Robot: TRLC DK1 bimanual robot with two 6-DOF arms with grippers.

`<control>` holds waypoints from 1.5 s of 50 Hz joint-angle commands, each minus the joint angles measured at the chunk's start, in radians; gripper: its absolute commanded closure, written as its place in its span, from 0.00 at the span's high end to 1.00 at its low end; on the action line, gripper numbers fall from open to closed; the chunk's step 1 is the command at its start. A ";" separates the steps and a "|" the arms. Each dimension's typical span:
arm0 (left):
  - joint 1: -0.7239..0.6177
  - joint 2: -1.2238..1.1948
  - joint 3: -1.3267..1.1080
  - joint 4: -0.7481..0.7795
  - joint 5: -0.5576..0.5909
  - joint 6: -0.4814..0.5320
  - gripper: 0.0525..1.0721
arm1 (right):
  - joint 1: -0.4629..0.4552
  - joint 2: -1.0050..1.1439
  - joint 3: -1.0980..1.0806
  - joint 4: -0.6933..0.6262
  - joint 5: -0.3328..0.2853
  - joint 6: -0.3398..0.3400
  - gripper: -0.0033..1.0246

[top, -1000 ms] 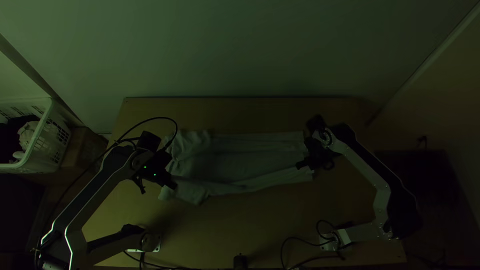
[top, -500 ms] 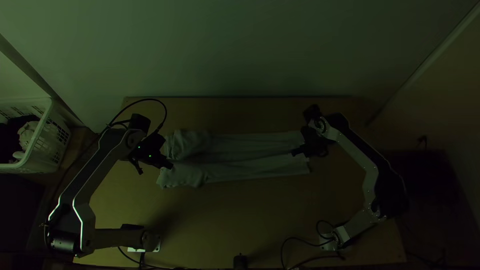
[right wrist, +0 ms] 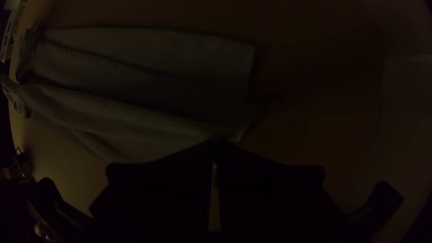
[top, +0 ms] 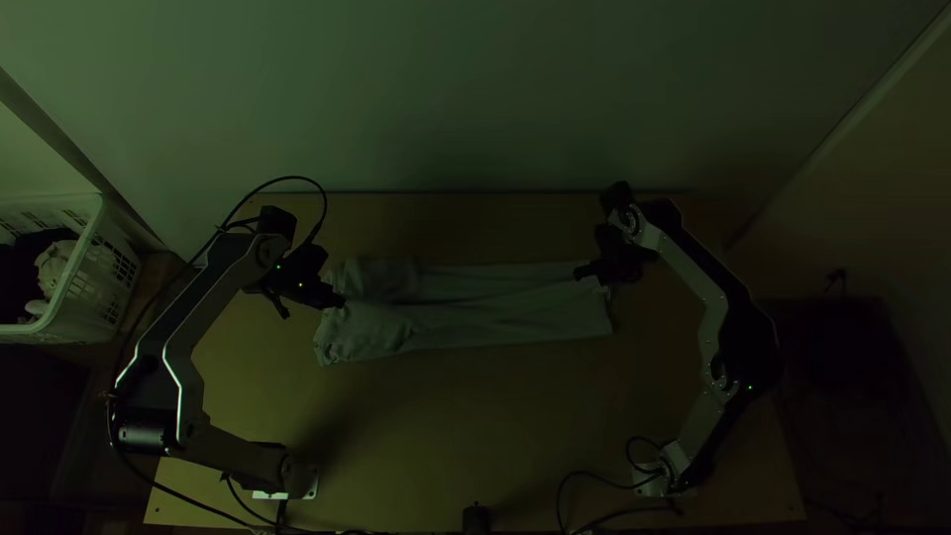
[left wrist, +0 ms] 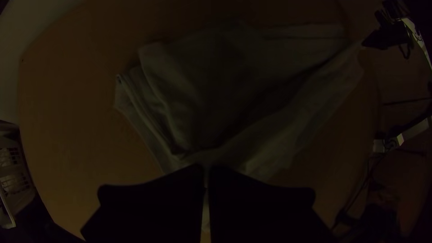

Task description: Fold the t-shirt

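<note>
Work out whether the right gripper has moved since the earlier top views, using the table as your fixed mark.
Yes: the right gripper has moved up the top view, closer to the far edge of the table.

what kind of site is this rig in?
Probably an indoor robot test bench: two arms mounted on a wooden table, a t-shirt between them, a laundry basket beside it.

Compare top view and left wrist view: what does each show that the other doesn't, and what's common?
Top view: the left arm's base, a small black object at bottom centre.
Left wrist view: a close-up of the left gripper, tips together on the t-shirt.
Both: table, white basket, long folds in the t-shirt, right gripper at their other end.
</note>
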 commanded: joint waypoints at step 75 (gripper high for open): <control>0.379 0.057 -0.134 0.286 0.593 -0.226 0.96 | -0.216 -0.175 0.268 0.008 -0.209 0.166 0.96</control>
